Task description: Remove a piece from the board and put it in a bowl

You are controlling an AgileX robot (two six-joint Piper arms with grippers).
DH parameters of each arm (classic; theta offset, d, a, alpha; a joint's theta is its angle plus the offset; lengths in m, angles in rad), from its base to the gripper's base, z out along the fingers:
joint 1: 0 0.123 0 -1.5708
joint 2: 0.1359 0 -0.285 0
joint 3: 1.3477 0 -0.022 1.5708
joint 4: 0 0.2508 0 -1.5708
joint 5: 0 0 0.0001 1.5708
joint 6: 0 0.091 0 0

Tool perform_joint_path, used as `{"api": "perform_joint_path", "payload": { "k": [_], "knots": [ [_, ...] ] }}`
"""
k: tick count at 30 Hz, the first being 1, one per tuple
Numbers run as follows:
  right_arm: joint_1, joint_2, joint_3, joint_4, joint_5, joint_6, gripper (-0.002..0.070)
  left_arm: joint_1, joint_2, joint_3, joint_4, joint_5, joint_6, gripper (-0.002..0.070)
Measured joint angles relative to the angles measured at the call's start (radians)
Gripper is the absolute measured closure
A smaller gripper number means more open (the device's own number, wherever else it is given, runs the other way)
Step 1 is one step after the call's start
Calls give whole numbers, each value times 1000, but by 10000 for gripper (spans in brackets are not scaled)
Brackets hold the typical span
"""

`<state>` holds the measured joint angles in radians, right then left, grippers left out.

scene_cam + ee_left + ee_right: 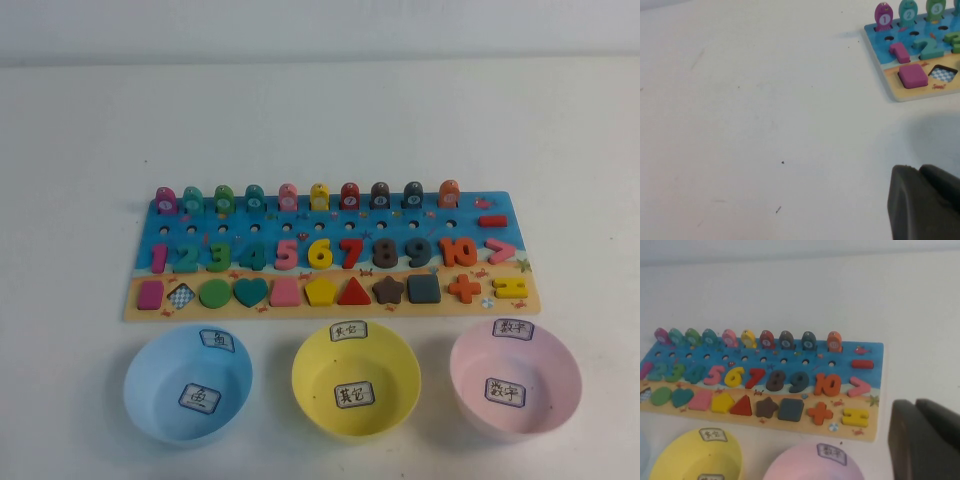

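Three bowls sit in a row on the white desk (80,120) in front of the board (330,305): blue bowl (187,383), yellow bowl (356,379), pink bowl (515,379). The yellow equals-sign piece (509,288) is in its slot at the board's end, just past the orange plus (463,288).

Neither arm shows in the high view, so it's wrist cams only. The right gripper (927,440) is cut off at the frame edge, just a dark lump; its fingers are pressed together, holding nothing. It hangs above the desk off the board's end, near the piece (855,416), with the pink bowl (815,467) close beside it and the yellow bowl (695,455) further off, both cropped.

The left gripper (925,202) is also only a dark corner, its fingers closed, holding nothing. It's over bare desk, well apart from the board's other end (905,95), where only the purple square (913,75) and a few numbers make it in.
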<state>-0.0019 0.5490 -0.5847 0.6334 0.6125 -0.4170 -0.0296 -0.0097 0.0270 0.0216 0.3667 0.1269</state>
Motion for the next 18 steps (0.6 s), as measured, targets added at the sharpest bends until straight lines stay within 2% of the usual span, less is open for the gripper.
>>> {"api": "perform_joint_path", "payload": {
  "k": [4, 12, 15, 18],
  "knots": [
    [2, 202, -196, -52, 96, -30, 694, 0, 0, 0, 0, 0, 0, 680],
    [6, 650, -611, -150, 484, -70, 694, 0, 0, 0, 0, 0, 0, 680],
    [47, 779, -718, -210, 551, -52, 694, 0, 0, 0, 0, 0, 0, 680],
    [132, 887, -808, -358, 594, 22, 694, 0, 0, 0, 0, 0, 0, 680]
  ]
}}
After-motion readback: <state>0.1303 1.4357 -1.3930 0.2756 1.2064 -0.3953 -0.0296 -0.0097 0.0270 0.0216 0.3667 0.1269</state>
